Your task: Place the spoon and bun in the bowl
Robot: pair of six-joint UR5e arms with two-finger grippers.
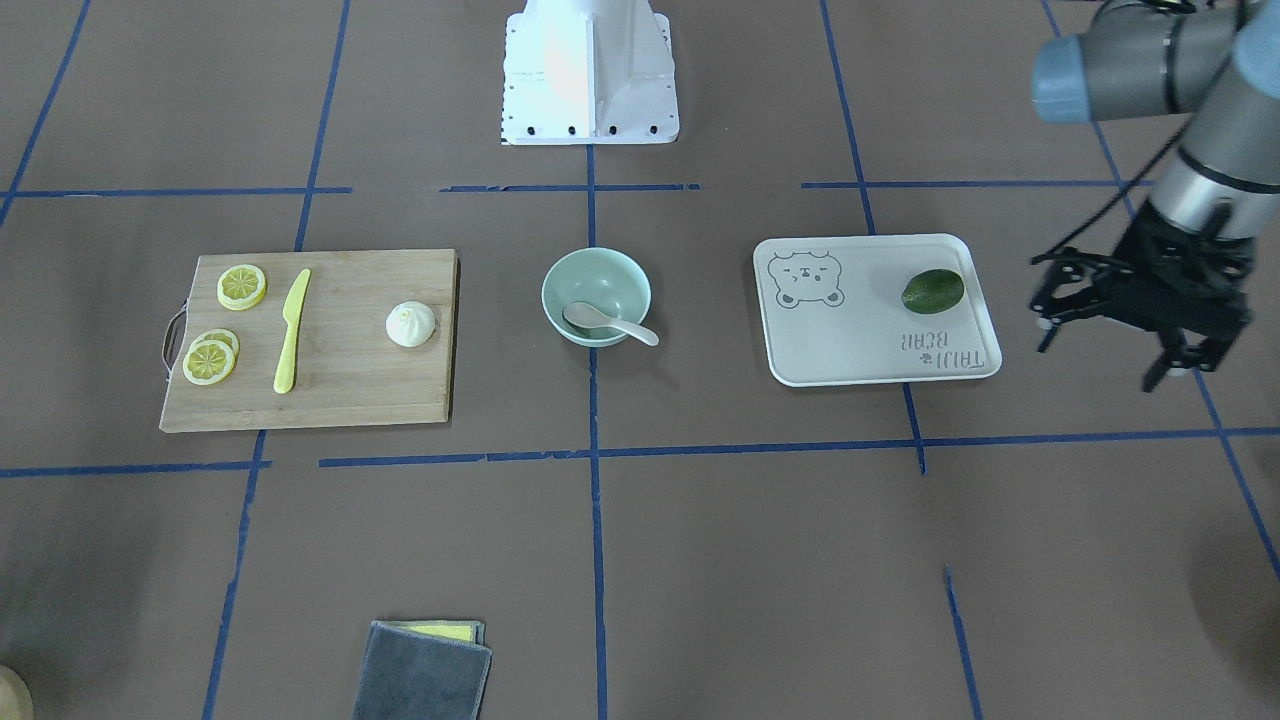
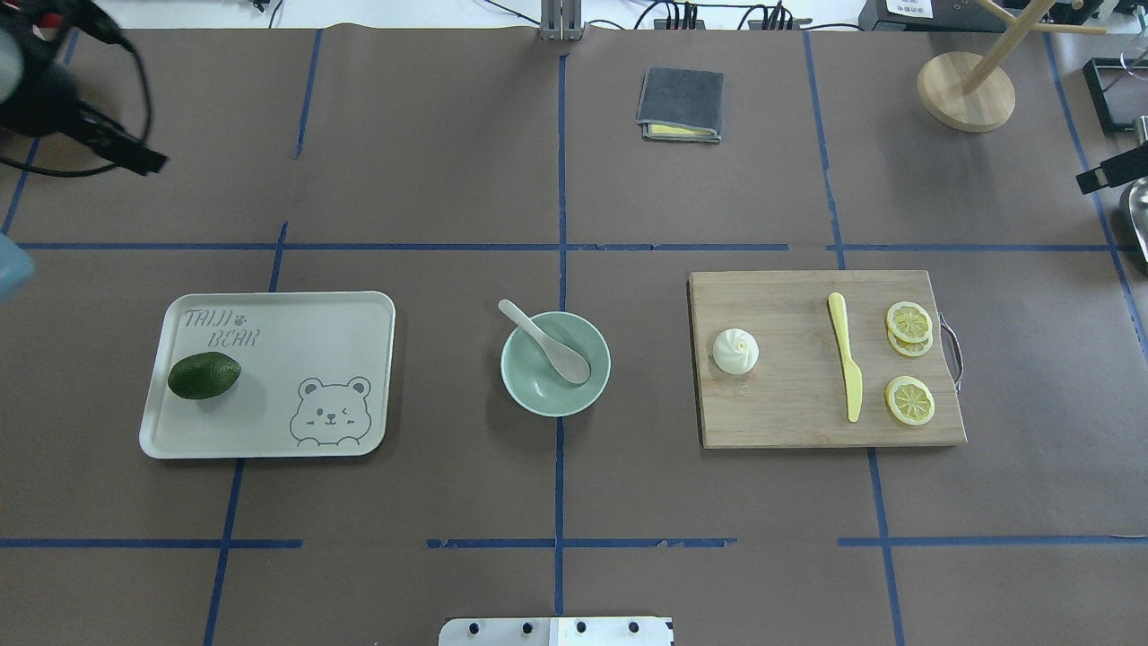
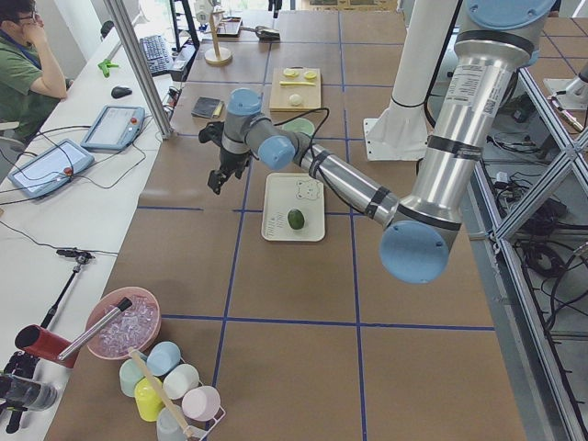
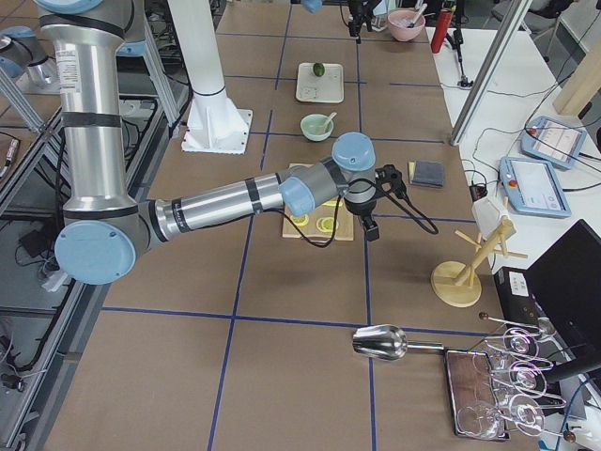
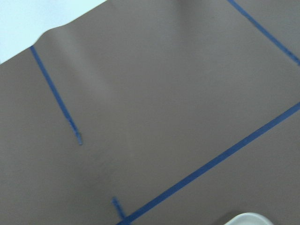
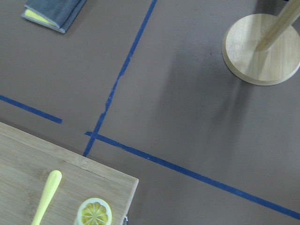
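The white spoon (image 1: 610, 322) lies in the mint-green bowl (image 1: 560, 300) at the table's middle, scoop inside, handle leaning out over the rim; both show in the overhead view, spoon (image 2: 547, 343) and bowl (image 2: 538, 395). The white pleated bun (image 1: 411, 324) sits on the wooden cutting board (image 1: 350, 390), also seen from overhead (image 2: 735, 351). My left gripper (image 1: 1100, 355) hovers open and empty beyond the tray's outer side. My right gripper (image 4: 369, 225) hangs past the cutting board's outer end; only a black edge of it (image 2: 1112, 169) shows overhead, but it is open and empty.
A white bear-printed tray (image 2: 269, 359) holds a dark green fruit (image 2: 204, 375). A yellow knife (image 2: 846, 359) and lemon slices (image 2: 909, 399) lie on the board. A grey folded cloth (image 2: 680, 103) and a wooden stand (image 2: 966, 90) are on the far side.
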